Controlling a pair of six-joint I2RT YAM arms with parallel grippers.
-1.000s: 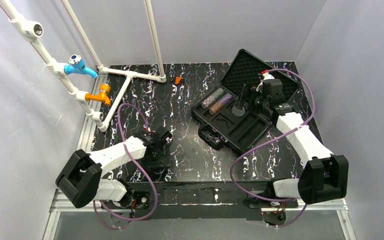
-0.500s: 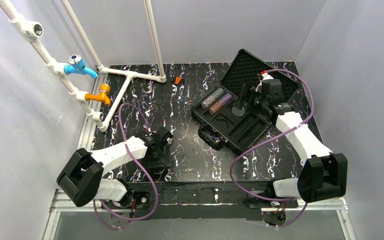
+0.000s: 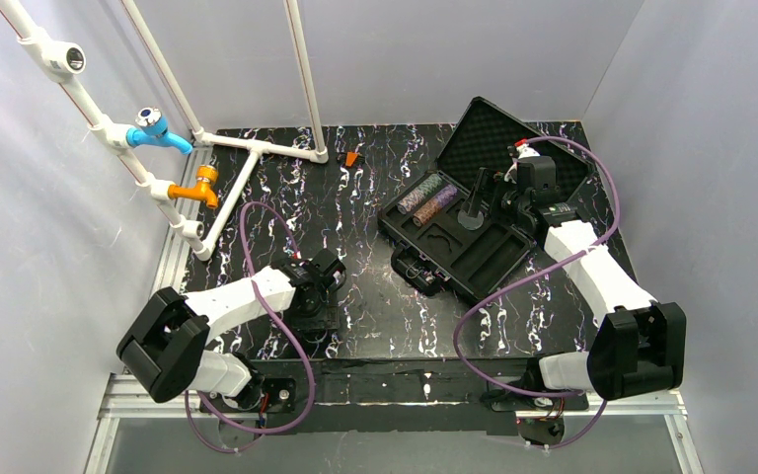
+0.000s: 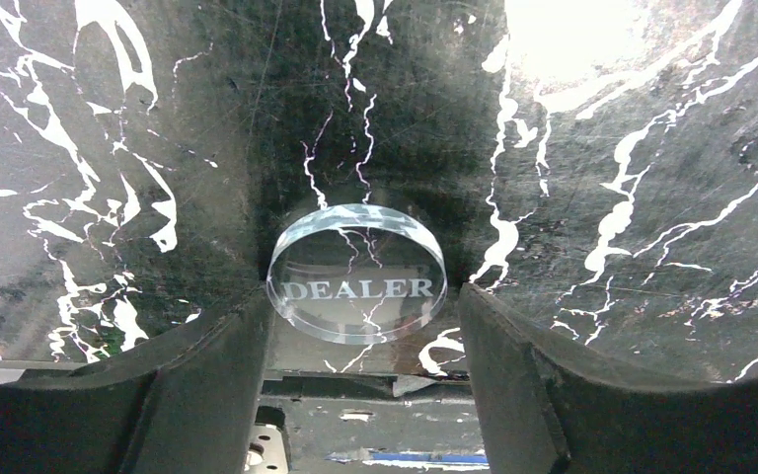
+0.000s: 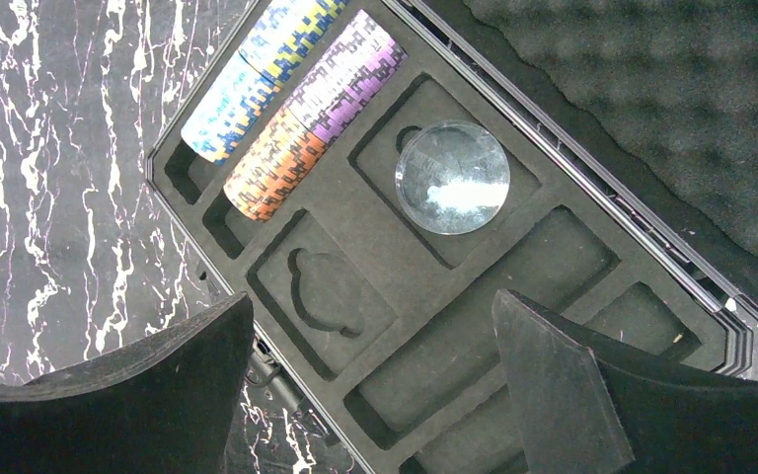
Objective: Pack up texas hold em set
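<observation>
The dealer button (image 4: pixel 357 272) lies flat on the bench (image 3: pixel 355 207), directly between the fingers (image 4: pixel 207 375) of the left tool (image 4: pixel 360 306). The button is round, so no grasp axis applies. The left tool is open, with one finger just beside each edge and nothing held. The case (image 3: pixel 484 259) lies well apart, to the right and farther back, lid (image 3: pixel 498 138) raised. The right tool (image 5: pixel 372 296) hovers over its tray (image 5: pixel 424 286), spread wide and empty. The left arm is nearer the button.

Count:
- one dealer button on the bench
- one clear disc (image 5: pixel 452 178) in a tray pocket
- four chip stacks (image 5: pixel 296 109) in two slots
- one case
</observation>
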